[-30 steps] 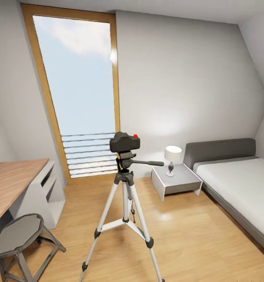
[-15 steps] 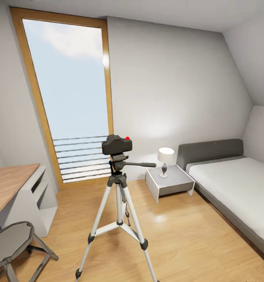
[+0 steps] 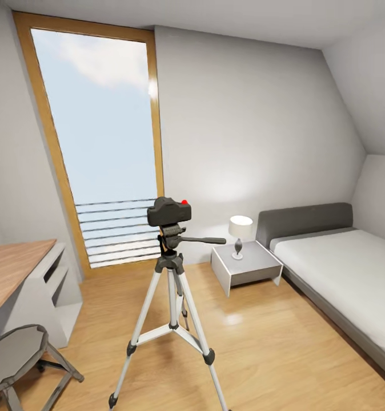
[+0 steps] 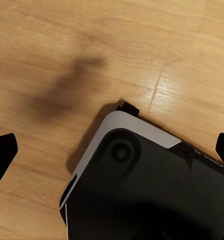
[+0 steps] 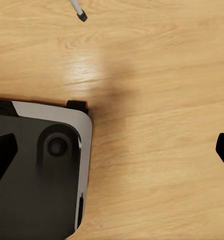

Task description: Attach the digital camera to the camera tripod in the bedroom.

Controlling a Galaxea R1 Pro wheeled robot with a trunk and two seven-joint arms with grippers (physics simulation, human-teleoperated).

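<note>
In the bedroom, 1 digital camera (image 3: 169, 211) tops 1 camera tripod (image 3: 171, 297); both grippers (image 4: 112, 150) (image 5: 112, 150) released.

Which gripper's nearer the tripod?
Right, likely. A tripod foot lies ahead of the right gripper, which hangs open over floor; the left gripper hangs over floor and the robot's base.

digital camera (image 3: 169, 211) sits on camera tripod (image 3: 171, 297) — window (image 3: 98, 142) behind, bed (image 3: 341, 274) right, desk (image 3: 12, 271) left.

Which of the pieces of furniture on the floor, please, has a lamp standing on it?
The white nightstand beside the bed; the desk and stool carry none.
</note>
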